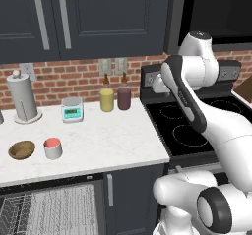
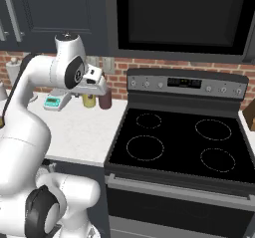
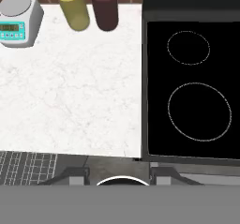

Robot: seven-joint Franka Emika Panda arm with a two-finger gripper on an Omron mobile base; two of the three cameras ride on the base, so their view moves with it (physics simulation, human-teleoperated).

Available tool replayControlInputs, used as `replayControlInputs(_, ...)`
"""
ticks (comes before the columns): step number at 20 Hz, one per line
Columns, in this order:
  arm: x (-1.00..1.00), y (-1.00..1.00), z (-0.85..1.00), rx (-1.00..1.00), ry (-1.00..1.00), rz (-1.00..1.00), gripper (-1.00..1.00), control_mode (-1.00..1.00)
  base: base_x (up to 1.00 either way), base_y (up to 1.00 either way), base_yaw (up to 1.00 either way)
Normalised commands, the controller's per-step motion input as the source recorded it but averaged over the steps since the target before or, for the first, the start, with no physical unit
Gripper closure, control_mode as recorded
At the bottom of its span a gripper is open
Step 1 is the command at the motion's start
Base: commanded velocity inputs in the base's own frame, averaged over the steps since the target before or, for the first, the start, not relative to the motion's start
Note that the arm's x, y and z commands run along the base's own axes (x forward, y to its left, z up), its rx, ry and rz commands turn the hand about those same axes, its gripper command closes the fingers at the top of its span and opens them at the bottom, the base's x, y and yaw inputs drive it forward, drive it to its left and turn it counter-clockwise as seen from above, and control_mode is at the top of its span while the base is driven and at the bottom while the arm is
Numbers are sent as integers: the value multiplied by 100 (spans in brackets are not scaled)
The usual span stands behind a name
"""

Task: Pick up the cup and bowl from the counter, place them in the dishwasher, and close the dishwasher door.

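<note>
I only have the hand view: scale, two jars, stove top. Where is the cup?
Observer: The cup stands on the counter near its front edge, in front and to the left of the scale.
Operator: And the bowl?
Observer: The bowl sits just left of the cup, apart from it.
Operator: Is the dishwasher open?
Observer: Yes, its wire rack shows below the counter edge, beneath both.

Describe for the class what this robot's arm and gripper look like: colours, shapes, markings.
The arm is glossy white, built of rounded tubular segments with dark grey joint bands and round dark end caps. The gripper has a white boxy hand and two small dark finger tips. No cables or markings show.
</note>
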Motion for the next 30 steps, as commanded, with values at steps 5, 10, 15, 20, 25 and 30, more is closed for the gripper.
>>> replayControlInputs(5,-57,6,0,0,-11,1,-100,-100,0,0,0)
replayControlInputs(10,-82,16,-9,0,-2,0,-100,-100,0,0,0)
replayControlInputs(15,-46,15,-23,-1,0,1,-100,-100,0,0,0)
replayControlInputs(20,-18,25,-48,-2,0,5,-100,-100,0,0,0)
replayControlInputs(25,-2,11,-26,0,0,6,-100,-100,0,0,0)
replayControlInputs(30,3,11,-23,0,2,2,-100,100,6,8,3)
